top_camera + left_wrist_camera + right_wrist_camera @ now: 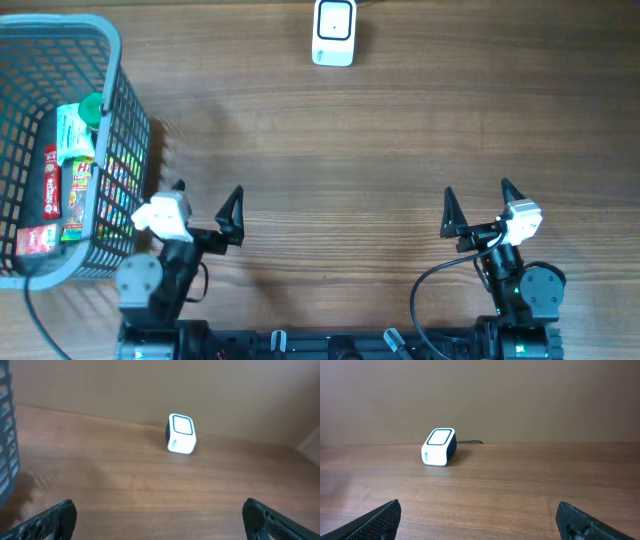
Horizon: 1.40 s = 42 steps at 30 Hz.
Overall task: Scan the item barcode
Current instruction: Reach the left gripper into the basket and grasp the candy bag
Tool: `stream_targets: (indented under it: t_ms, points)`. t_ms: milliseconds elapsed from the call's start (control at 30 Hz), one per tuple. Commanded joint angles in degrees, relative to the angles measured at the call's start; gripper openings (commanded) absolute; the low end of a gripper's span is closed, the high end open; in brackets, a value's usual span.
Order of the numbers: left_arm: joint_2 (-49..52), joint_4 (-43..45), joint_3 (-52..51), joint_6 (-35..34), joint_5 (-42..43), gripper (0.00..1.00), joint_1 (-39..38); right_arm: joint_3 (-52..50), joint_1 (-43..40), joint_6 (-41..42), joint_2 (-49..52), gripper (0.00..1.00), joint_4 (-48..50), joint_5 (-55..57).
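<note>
Evenly high over the table [330, 150], left claw [207, 192] and right claw [478, 192] wide, empty, facing the scanner [334, 32].

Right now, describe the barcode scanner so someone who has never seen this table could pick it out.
Start at the wooden table and look to its far edge, well right of the grey mesh basket. The scanner stands there alone: a small white box with a dark-rimmed window on its face, nothing else near it.

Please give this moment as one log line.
left gripper jaws open | right gripper jaws open | items in basket | scanner untouched
</note>
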Motion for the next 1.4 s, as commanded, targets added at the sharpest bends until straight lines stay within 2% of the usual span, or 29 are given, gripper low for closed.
stream_targets:
  t_ms: [0, 267, 367, 533, 767, 867, 1033, 1133, 1233, 1367]
  points:
    - [9.29, -4.76, 12.52, 0.83, 2.47, 1.0, 0.42, -0.07, 0.31, -0.5, 0.35, 1.0, 0.15, 1.01]
    - [29.49, -30.47, 42.95, 2.47, 2.71, 1.0, 0.42, -0.07, 0.31, -0.52, 0.35, 1.0, 0.15, 1.01]
    - [32.3, -30.38, 45.64, 4.42, 6.03, 1.0, 0.42, -0.07, 0.31, -0.52, 0.35, 1.0, 0.13, 1.01]
    - [36.28, -32.83, 51.87, 4.61, 5.6, 1.0, 0.44, -0.07, 0.31, -0.52, 0.35, 1.0, 0.13, 1.01]
    - [47.32, -45.03, 71.36, 3.76, -8.07, 1.0, 0.48, -0.07, 0.31, -0.52, 0.35, 1.0, 0.15, 1.03]
    - [52.41, -49.05, 79.36, 3.56, -16.63, 1.0, 0.55, -0.07, 0.31, -0.52, 0.35, 1.0, 0.13, 1.01]
    - [56.81, -49.24, 83.19, -4.17, -23.78, 1.0, 6.03, -0.07, 0.31, -0.55, 0.35, 1.0, 0.15, 1.01]
    - [59.45, -49.68, 83.19, -15.74, -24.02, 1.0, 15.32, -0.07, 0.31, -0.52, 0.35, 1.0, 0.13, 1.01]
    - [62.42, -51.91, 83.17, -23.02, -22.84, 1.0, 23.93, -0.07, 0.31, -0.5, 0.37, 1.0, 0.13, 1.01]
    - [66.77, -53.86, 83.06, -24.61, -21.05, 1.0, 31.04, -0.07, 0.31, -0.5, 0.35, 1.0, 0.13, 1.01]
